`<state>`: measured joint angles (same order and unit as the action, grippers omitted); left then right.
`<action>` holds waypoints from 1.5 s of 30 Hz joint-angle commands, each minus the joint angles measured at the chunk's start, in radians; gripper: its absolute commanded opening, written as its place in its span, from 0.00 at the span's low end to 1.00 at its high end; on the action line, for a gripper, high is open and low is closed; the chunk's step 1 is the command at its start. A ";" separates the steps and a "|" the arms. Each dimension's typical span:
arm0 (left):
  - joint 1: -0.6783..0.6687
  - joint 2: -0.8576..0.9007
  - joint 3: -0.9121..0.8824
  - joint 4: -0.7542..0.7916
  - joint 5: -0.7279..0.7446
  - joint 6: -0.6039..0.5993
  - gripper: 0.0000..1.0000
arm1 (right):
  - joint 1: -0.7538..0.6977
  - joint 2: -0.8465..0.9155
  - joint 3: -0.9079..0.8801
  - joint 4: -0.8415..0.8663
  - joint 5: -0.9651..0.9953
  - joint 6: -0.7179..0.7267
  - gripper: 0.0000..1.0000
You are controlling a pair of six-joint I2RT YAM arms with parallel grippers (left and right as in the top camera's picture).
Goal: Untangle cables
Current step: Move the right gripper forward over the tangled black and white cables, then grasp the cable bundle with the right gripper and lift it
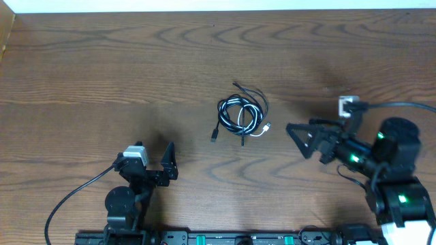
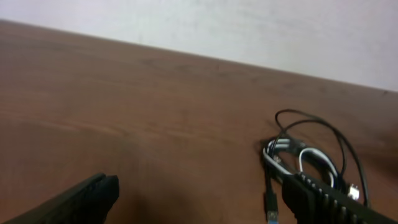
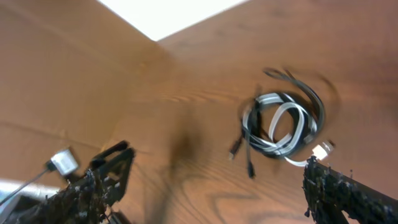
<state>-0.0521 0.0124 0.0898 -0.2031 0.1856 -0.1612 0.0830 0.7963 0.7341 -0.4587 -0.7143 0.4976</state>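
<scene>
Overhead: cables (image 1: 242,114) seemingly tangled together.

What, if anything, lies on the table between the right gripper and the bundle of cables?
Nothing does: the overhead view shows only bare wooden table between the right gripper and the coiled cables.

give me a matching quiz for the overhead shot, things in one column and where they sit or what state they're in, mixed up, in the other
Things:
1. cables
2. left gripper
3. right gripper
4. silver plug

Places or states:
A. right of the cables, open toward them
B. at the bundle's lower right edge
C. tangled together, centre of the view
D. lower left of the cables, open

Pairs: 1-C, 2-D, 3-A, 4-B
</scene>
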 commanded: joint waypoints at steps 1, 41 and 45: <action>0.006 -0.002 0.021 -0.044 0.016 -0.010 0.91 | 0.071 0.071 0.028 -0.023 0.190 0.065 0.99; 0.006 -0.002 0.021 -0.055 0.121 -0.111 0.91 | 0.526 1.061 0.138 0.476 0.891 0.242 0.61; 0.006 -0.002 0.021 -0.071 0.121 -0.111 0.91 | 0.526 1.082 0.152 0.493 0.842 0.221 0.31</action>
<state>-0.0521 0.0124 0.1017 -0.2440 0.2867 -0.2661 0.6086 1.8431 0.8780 0.0330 0.1570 0.7197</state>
